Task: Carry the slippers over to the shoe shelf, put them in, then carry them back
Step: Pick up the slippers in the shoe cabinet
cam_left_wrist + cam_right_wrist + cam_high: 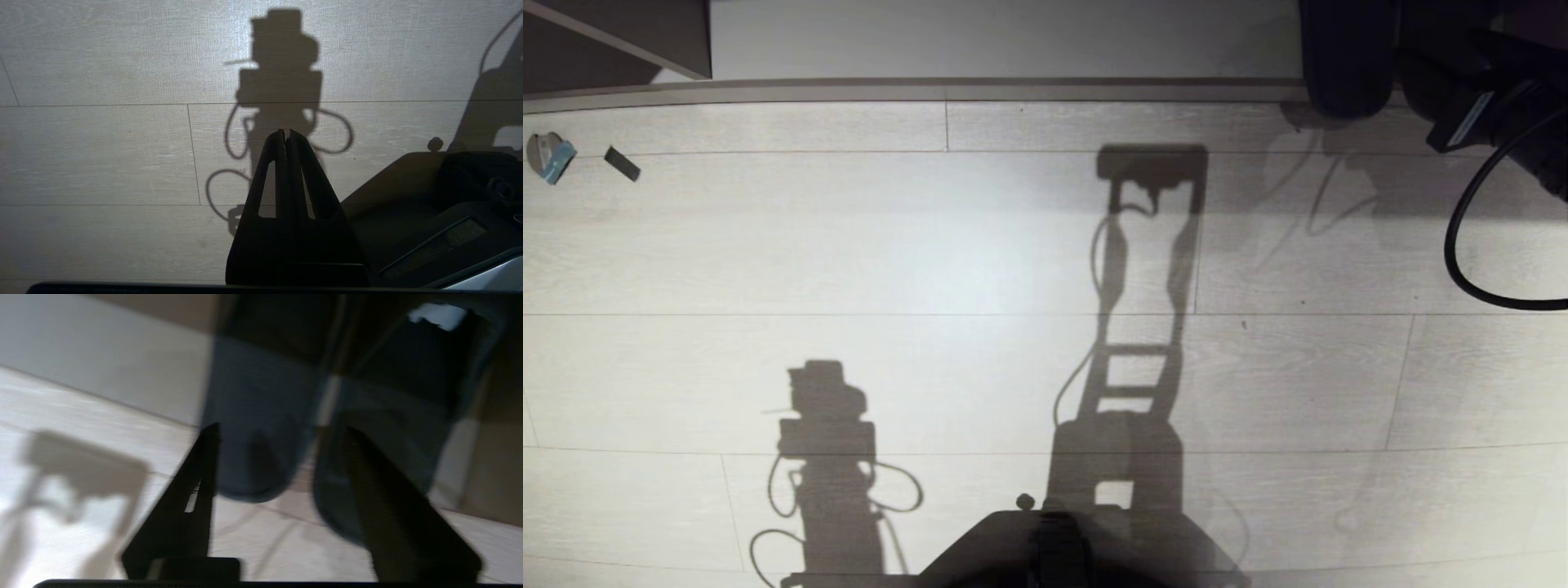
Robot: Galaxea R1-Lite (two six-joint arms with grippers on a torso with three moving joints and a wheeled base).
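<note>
The slippers show blurred in the right wrist view as a pair side by side on a low white board, their ends out over the floor, grey-blue uppers with dark openings. One slipper [253, 457] has its toe end between the fingers; the other [392, 416] lies partly behind one finger [380, 506]. My right gripper [278, 428] is open, just short of the toes, and holds nothing. The head view catches both dark slippers [1347, 57] at the far right by the wall unit, with my right arm [1494, 106] beside them. A taupe corner of the shoe shelf [613, 33] shows at the far left. My left gripper [286, 132] hangs shut and empty over the floor.
A low white board and a taupe plinth strip [915, 88] run along the far edge. A black cable [1462, 245] loops down from the right arm. Two small scraps [550, 155] [622, 163] lie at the far left. My base [1078, 547] fills the near edge.
</note>
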